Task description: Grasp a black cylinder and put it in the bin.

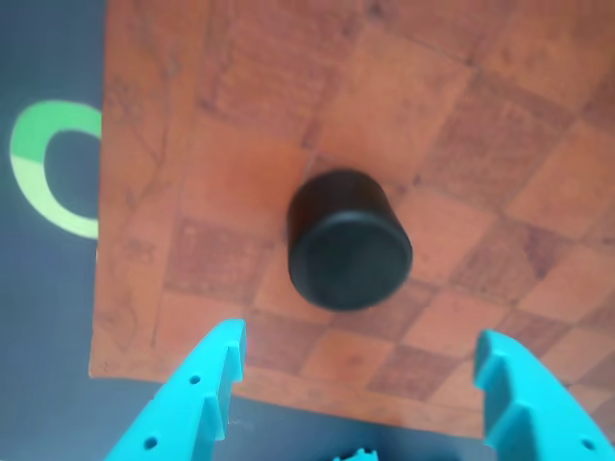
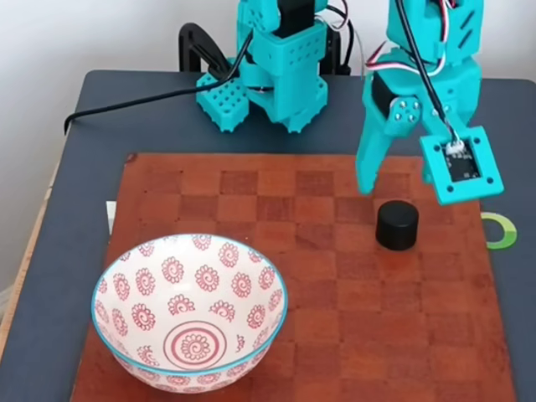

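- dark grey table (image 2: 50, 285) against a pale wall carries a reddish checkered board (image 2: 335, 335), and everything we need sits on that board.
- we see the black cylinder (image 2: 397, 224) standing upright toward the right side of the board in the fixed view, well apart from the bowl (image 2: 126, 276), which sits at the lower left and serves as the bin.
- our pincer (image 1: 360, 384) is spread wide and holds nothing; in the other view its two teal fingers (image 1: 207, 384) frame the lower edge, with the cylinder (image 1: 348, 240) just beyond them, touching neither.
- we judge the cylinder to be stiff and light, probably plastic or rubber, not fragile; the matte side should give fair friction.
- its round wall could roll or squirt out if pinched off-centre, so we would close across the full width, at mid-height, fingers on opposite sides.
- it looks wide, so the opening needs to stay generous until the fingers are around it.
- a green ring mark (image 2: 501, 230) lies on the table just off the board's right edge.
- the bowl looks ceramic, so we would release the cylinder low inside it.
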`<state>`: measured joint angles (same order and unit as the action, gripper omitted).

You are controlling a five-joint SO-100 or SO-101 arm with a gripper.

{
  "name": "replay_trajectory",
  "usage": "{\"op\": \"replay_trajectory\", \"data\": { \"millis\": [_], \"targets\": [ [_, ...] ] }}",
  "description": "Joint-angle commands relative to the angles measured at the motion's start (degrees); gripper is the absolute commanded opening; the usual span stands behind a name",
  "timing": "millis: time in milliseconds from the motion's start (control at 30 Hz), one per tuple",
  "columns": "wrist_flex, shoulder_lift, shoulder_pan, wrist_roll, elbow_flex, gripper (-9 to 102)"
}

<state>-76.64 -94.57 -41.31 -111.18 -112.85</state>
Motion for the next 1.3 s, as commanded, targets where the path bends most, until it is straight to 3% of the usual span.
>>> {"op": "replay_trajectory", "data": {
  "millis": [0,500,1267],
  "targets": [
    [0.4,2.8,0.1,0.4,4.4,31],
    [0.4,13.6,0.7,0.4,8.8,30],
    [1.8,13.7,0.9,0.4,7.6,11]
  ]
}}
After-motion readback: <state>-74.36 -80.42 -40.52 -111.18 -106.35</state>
